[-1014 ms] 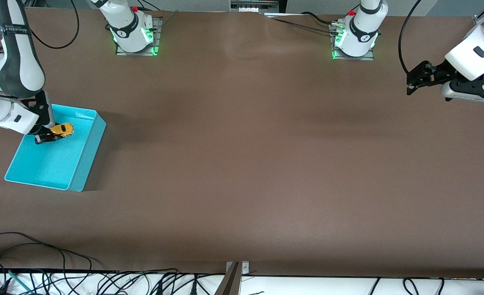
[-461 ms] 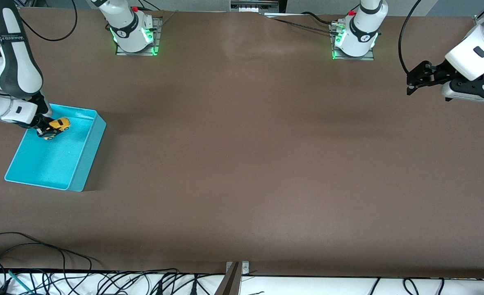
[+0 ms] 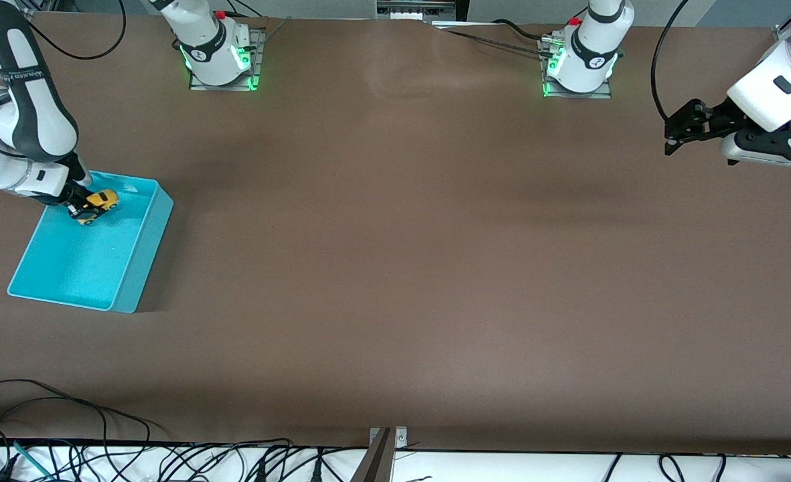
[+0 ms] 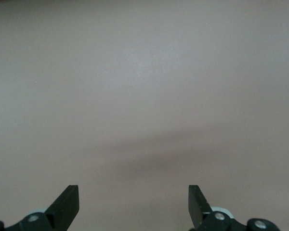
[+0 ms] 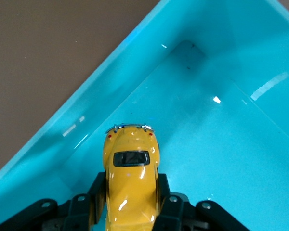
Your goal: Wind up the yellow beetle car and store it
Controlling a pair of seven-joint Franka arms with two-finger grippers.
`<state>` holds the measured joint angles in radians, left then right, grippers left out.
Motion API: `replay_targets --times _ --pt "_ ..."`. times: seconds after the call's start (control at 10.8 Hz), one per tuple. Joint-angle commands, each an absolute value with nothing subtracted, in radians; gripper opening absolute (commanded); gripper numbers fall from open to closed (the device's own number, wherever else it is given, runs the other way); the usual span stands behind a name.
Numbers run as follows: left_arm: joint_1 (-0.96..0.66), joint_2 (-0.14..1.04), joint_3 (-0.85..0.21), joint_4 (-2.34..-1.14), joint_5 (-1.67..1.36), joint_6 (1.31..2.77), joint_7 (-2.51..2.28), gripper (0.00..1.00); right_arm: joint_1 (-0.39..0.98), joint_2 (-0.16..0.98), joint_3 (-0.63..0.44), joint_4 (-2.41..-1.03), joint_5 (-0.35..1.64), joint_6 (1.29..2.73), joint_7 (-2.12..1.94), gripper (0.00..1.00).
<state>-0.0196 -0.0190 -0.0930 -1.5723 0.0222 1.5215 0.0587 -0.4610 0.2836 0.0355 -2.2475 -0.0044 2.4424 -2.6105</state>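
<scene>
Front: right gripper (image 3: pixel 77 206) clamps the car (image 3: pixel 96 203) inside the bin (image 3: pixel 137 258), at the corner farthest from the camera. Left gripper (image 3: pixel 671 139) waits over bare table (image 3: pixel 395 268), well apart.
Left wrist: fingers (image 4: pixel 67 204) spread wide.
Right wrist: glossy rounded car (image 5: pixel 131 180) close to the bin's smooth wall (image 5: pixel 101 91).

the bin (image 3: pixel 137 251) sits on the table (image 3: pixel 402 268) at the right arm's end. the right gripper (image 3: pixel 77 206) reaches into the bin's corner nearest the robots' bases, its fingers (image 5: pixel 97 192) clamped on the sides of the beetle car (image 3: pixel 96 205) (whether the wheels touch the bin floor cannot be told). the left gripper (image 3: pixel 671 137) waits with fingers (image 4: pixel 67 202) spread, over bare table at the left arm's end, well apart from the bin.
</scene>
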Motion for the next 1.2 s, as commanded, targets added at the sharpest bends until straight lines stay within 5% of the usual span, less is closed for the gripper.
replay_targets --times 0.0,0.18,0.28,0.55,0.65,1.11 --pt "-0.029 -0.021 -0.091 -1.562 0.049 1.505 0.048 1.0 -0.489 0.305 0.054 -2.255 0.003 2.494 -2.635 0.0" --pt "-0.029 -0.021 -0.091 -1.562 0.049 1.505 0.051 1.0 -0.503 0.322 0.057 -2.255 0.011 2.511 -2.635 0.47" --pt "-0.029 -0.021 -0.091 -1.562 0.049 1.505 0.051 1.0 -0.508 0.331 0.058 -2.255 0.018 2.514 -2.635 0.6" --pt "-0.029 -0.021 -0.091 -1.56 0.049 1.505 0.049 1.0 -0.517 0.348 0.06 -2.253 0.021 2.52 -2.634 0.71" --pt "-0.029 -0.021 -0.091 -1.56 0.049 1.505 0.049 1.0 -0.515 0.347 0.061 -2.252 0.023 2.516 -2.629 0.96" --pt "-0.029 -0.021 -0.091 -1.562 0.049 1.505 0.051 1.0 -0.512 0.27 0.141 -2.217 0.112 2.409 -2.542 1.0"
